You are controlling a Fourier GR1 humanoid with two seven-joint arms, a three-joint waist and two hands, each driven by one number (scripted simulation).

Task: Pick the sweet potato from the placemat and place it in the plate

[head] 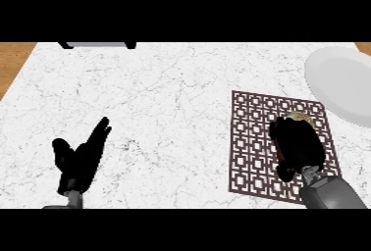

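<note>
- White marble with grey veining is covering the table (167, 98) you are looking down on, and brown wooden strips are showing at its far left and far right corners.
- Your robot's left black hand (78, 159) is resting at the lower left, released, with straight fingers pointing up and away over bare marble, well apart from everything else.
- Lying on the right half of the table is a dark brown rectangular placemat with an open lattice pattern (253, 142), tilted slightly so its far edge is leaning toward the right.
- Your robot's right black hand (297, 144) is sitting over the right part of that placemat, its fingers curling down and round the reddish-brown sweet potato (297, 116).
- You are seeing only a small far end of the sweet potato, peeking out beyond the fingertips, and a little of it at the hand's left side; the hand is hiding the rest, and whether it is touching the placemat cannot be told.
- Sitting at the far right edge is a round white plate (340, 81), partly cut off by the view, just beside the placemat's far right corner.
- Showing at the table's far edge, toward the left, is a grey object with black ends (98, 45).
</note>
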